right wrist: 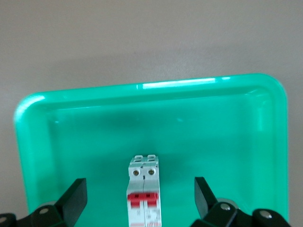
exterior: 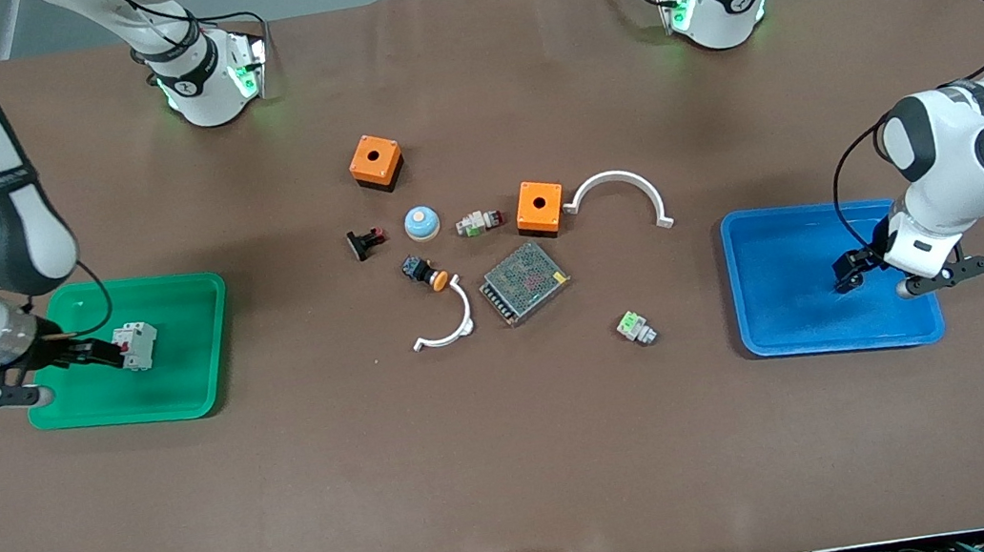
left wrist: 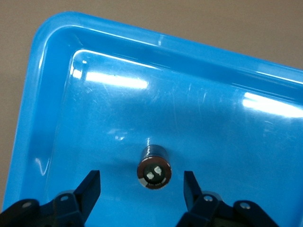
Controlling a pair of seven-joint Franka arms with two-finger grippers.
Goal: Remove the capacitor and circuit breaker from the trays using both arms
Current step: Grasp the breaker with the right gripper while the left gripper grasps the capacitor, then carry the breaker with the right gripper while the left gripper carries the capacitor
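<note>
The capacitor [left wrist: 153,168] is standing on end in the blue tray [exterior: 774,227], a tiny, stiff cylinder that is probably very light and, being round and smooth, likely to roll or slip out of a loose pinch; squeezing across its barrel at mid-length looks the safest hold. The left end effector [left wrist: 142,187] is hovering above the capacitor in that tray with its fingers apart and not touching it. The circuit breaker [right wrist: 143,191] is resting in the green tray [exterior: 198,308], a rigid white block with red levers and flat sides, probably heavier than the capacitor and easy to clamp across its two long flat faces, away from the levers. The right end effector [right wrist: 139,198] is hovering above it with its fingers spread wide, gaps showing on both sides. Each tray is holding only its one part; the other parts are lying on the brown tabletop [exterior: 519,465] between the trays
</note>
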